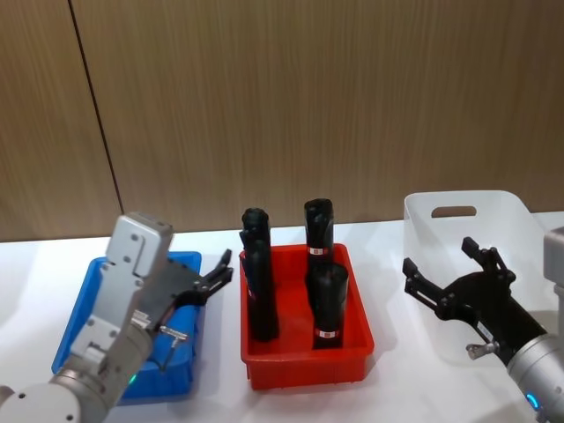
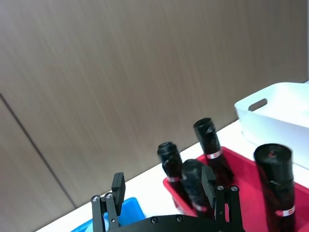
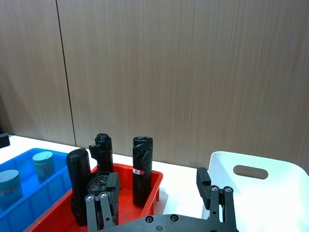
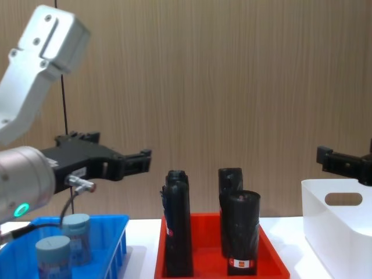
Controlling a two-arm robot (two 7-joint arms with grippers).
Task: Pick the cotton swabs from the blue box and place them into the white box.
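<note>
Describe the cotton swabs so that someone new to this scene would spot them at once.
Find the red tray in the middle; the blue box sits just to its left. Inside it stand the cotton swabs: two short clear jars with pale blue lids, unlike the tall black rolls in the tray.

- Bright blue ribbed plastic bin [image 4: 119, 247], lower left; its clear cylindrical jars [image 4: 74, 233] have pale blue lids.
- Red plastic tray [image 1: 352, 352], centre; tall black rolls [image 1: 328, 295] with white-and-red label bands.
- White smooth plastic bin [image 1: 511, 211], right.
- Brown wood-grain wall panels [image 1: 308, 106]; white table [image 1: 397, 238].
- Left hand [image 1: 227, 267] and right hand [image 1: 441, 256]: black.
</note>
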